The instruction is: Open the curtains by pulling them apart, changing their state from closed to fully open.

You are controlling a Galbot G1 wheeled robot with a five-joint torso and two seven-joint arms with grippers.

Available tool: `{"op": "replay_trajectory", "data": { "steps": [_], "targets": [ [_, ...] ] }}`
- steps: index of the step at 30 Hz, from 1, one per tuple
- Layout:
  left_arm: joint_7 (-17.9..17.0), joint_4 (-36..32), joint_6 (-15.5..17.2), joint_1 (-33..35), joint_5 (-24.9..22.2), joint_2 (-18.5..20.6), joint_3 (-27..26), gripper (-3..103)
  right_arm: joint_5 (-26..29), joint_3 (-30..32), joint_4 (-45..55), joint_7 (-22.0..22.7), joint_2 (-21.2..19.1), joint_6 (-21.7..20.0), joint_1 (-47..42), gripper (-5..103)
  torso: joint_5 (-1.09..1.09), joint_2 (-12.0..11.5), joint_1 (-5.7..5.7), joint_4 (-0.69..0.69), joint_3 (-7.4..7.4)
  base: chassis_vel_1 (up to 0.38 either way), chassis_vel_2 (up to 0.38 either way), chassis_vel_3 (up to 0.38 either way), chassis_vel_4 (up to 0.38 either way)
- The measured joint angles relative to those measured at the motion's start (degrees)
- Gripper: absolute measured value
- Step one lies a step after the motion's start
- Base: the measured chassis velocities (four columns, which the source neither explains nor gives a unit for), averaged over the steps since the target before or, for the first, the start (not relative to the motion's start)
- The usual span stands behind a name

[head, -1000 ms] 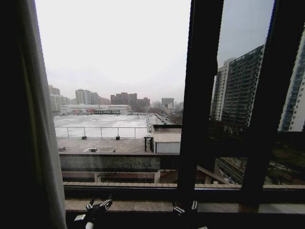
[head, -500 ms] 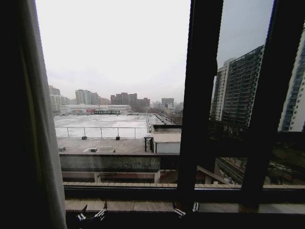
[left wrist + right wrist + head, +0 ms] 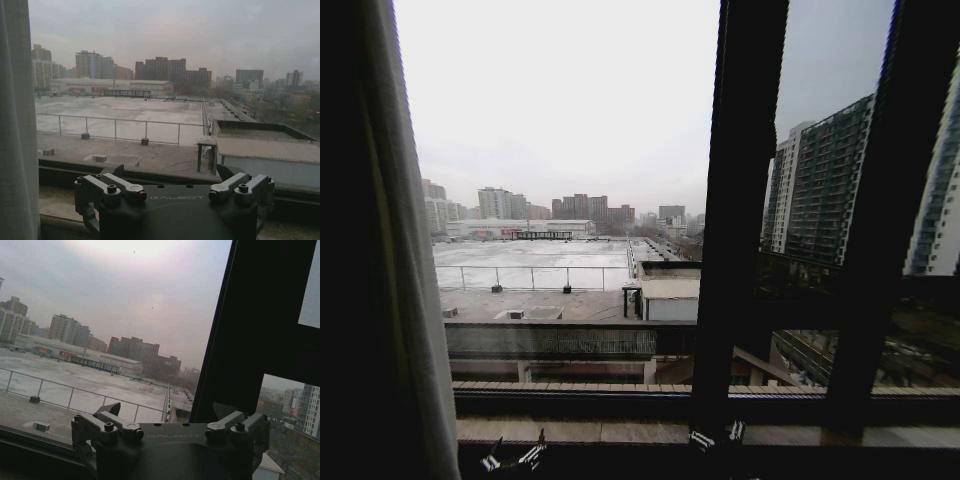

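- Two grippers show at the bottom edge of the head view. The left gripper (image 3: 513,457) sits lower left; its fingers (image 3: 121,187) are spread apart and grasp nothing.
- The right gripper (image 3: 717,437) sits at lower centre, in front of the foot of a dark bar; its fingers (image 3: 119,426) are likewise released, with nothing between them.
- Both grippers hang just above the sill (image 3: 620,432), a pale ledge running along the bottom of the window. Neither touches fabric.
- One curtain (image 3: 405,300) is visible: a sheer white pleated panel gathered along the left edge of the head view, running from top to bottom. It also lines the left edge of the left wrist view (image 3: 17,125).
- The left gripper is near the curtain's lower hem but apart from it.
- Two black frame bars (image 3: 745,200) stand upright in the right half of the head view, the second at the far right.
- Between the curtain and the first bar the glass is uncovered, a wide clear span.
- Outside lie a flat roof (image 3: 530,262) with a railing, and towers at the right.
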Motion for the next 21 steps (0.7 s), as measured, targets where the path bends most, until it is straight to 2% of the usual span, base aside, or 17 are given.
{"op": "replay_trajectory", "data": {
  "steps": [21],
  "targets": [
    [1.7,-0.7,-1.7,2.3,1.9,0.1,0.2,100,3.1,0.6,-0.5,0.0,0.0,-0.2,1.0,100,-0.01,0.0,0.00,0.00,0.00,-0.017,-0.015,0.020,0.016]
  ]
}}
